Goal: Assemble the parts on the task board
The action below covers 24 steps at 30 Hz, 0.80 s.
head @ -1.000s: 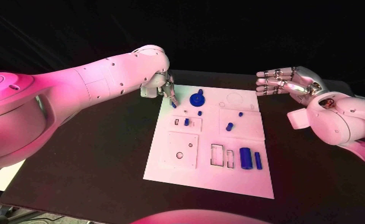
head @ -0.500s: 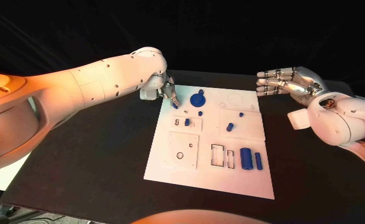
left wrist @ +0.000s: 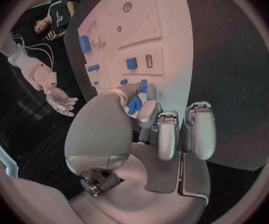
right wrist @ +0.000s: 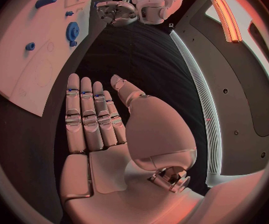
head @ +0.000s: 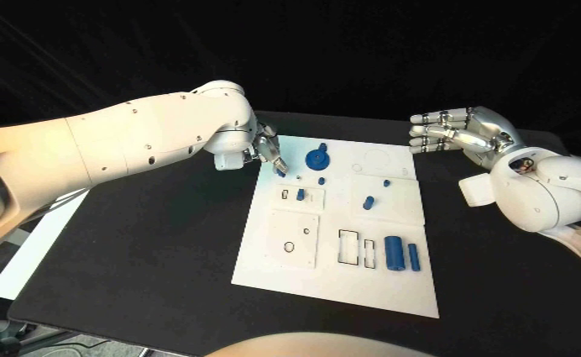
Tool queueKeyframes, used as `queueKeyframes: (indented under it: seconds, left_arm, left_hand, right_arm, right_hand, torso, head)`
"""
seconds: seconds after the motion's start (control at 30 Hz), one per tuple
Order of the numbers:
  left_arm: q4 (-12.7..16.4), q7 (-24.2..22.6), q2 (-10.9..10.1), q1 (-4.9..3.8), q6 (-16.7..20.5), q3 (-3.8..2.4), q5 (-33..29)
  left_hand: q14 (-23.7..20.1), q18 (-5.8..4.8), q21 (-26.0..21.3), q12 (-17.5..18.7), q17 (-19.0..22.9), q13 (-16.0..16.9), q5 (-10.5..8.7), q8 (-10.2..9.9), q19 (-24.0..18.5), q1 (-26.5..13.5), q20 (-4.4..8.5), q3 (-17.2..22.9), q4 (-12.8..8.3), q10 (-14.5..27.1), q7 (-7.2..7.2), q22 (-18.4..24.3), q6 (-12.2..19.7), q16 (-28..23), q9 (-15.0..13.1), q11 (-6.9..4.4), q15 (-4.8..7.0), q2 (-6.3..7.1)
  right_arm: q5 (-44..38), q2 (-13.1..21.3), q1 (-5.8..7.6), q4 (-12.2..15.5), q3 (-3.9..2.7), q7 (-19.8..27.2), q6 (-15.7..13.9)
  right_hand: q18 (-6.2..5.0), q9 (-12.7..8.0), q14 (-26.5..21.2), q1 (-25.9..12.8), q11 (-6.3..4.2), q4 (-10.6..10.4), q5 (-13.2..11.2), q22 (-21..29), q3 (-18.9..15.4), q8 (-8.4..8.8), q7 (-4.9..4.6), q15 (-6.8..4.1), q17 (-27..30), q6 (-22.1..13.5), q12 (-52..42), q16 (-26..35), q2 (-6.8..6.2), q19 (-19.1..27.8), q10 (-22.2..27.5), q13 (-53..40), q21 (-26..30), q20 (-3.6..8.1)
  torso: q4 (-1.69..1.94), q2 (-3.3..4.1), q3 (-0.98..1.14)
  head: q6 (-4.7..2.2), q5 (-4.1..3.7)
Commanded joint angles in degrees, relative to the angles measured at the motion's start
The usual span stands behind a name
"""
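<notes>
- Head view first: what is on the black table (head: 158,239)?
- A flat white task board (head: 303,277) lies in the middle. Small blue parts sit on it. A round blue gear with teeth (head: 315,158) is near the far left corner of the board. Two blue cylinders lying side by side (head: 400,254) are near the right edge, closer to the near end. A short blue peg (head: 367,202) is about in the middle, and a small blue block (head: 300,194) sits nearer the left edge.
- Where is the left hand (head: 266,149)?
- It is over the far left corner of the board, just beside the gear. In the left wrist view its thumb and one fingertip (left wrist: 148,112) press on a small blue piece (left wrist: 134,105). The other fingers are curled in, close together.
- Is that piece touching the board?
- I cannot tell.
- And the right hand (head: 463,134)?
- It is up off the table, past the far right corner of the board. Its fingers are straight and lie side by side, with the thumb out. It holds nothing.
</notes>
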State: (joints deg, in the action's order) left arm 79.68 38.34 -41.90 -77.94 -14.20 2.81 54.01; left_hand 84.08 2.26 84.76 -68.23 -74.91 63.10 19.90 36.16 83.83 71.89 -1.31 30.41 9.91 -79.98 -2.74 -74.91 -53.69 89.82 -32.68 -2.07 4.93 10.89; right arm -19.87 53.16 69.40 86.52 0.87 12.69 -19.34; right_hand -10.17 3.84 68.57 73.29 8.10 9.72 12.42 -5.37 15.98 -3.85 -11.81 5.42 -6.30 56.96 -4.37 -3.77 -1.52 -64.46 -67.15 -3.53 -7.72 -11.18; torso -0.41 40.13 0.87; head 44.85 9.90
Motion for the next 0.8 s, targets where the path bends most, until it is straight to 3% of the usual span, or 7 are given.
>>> queueKeyframes:
  seconds: [0.03,0.4,0.63,0.8]
  left_arm:
    - [2.22,0.52,-1.06,0.23,4.5,0.14,-1.37]
    - [5.26,0.54,-2.5,2.26,6.86,0.37,0.45]
    - [5.46,0.22,-2.19,3.78,6.95,0.4,1.89]
    - [5.2,0.24,-2.06,4.22,6.32,0.4,2.15]
  left_hand:
    - [5.92,-0.53,0.27,-0.26,-15.09,0.16,0.52,0.27,3.13,-0.64,0.09,8.91,-8.68,-0.51,0.36,-8.45,-0.86,0.18,-0.11,0.09,0.0,-0.14]
    - [5.92,-0.58,0.41,-0.32,-15.09,0.25,1.08,0.28,3.22,-0.88,0.15,9.16,-8.91,-0.65,0.42,-8.64,-1.08,0.18,-0.16,0.04,0.05,0.03]
    - [5.92,-0.58,0.41,-0.28,-15.09,0.2,1.23,0.29,3.22,-0.92,0.16,9.24,-8.98,-0.66,0.44,-8.63,-1.15,0.18,-0.18,0.01,0.07,0.07]
    - [5.92,-0.58,0.41,-0.28,-15.09,0.2,1.23,0.29,3.22,-0.92,0.16,9.24,-8.98,-0.66,0.44,-8.63,-1.15,0.18,-0.18,0.01,0.07,0.07]
  right_arm:
    - [-0.21,-0.09,-0.15,-0.09,0.0,0.43,0.82]
    - [-0.2,-0.12,-0.37,-0.24,0.0,0.46,0.87]
    - [-0.19,-0.11,-0.46,-0.21,0.0,0.46,0.94]
    - [-0.18,-0.09,-0.49,-0.17,0.0,0.45,0.96]
  right_hand:
    - [-0.33,-0.04,-0.13,-0.25,0.18,-0.15,0.25,0.08,0.3,0.22,-0.36,0.12,0.08,-0.22,0.19,0.13,-0.31,-0.25,0.39,0.04,0.32,-0.01]
    - [-0.33,-0.04,-0.13,-0.25,0.18,-0.15,0.25,0.08,0.3,0.22,-0.36,0.12,0.08,-0.22,0.19,0.13,-0.31,-0.25,0.39,0.04,0.32,-0.01]
    - [-0.33,-0.04,-0.13,-0.25,0.18,-0.15,0.25,0.08,0.3,0.22,-0.36,0.12,0.08,-0.22,0.19,0.13,-0.31,-0.25,0.39,0.04,0.32,-0.01]
    - [-0.33,-0.04,-0.13,-0.25,0.18,-0.15,0.25,0.08,0.3,0.22,-0.36,0.12,0.08,-0.22,0.19,0.13,-0.31,-0.25,0.39,0.04,0.32,-0.01]
  torso:
    - [0.09,-0.02,-0.04]
    - [-0.01,0.04,-0.08]
    - [0.0,0.07,-0.07]
    - [0.0,0.08,-0.02]
  head:
    - [0.1,-0.03]
    - [0.33,-0.01]
    - [0.55,0.02]
    - [0.66,-0.07]
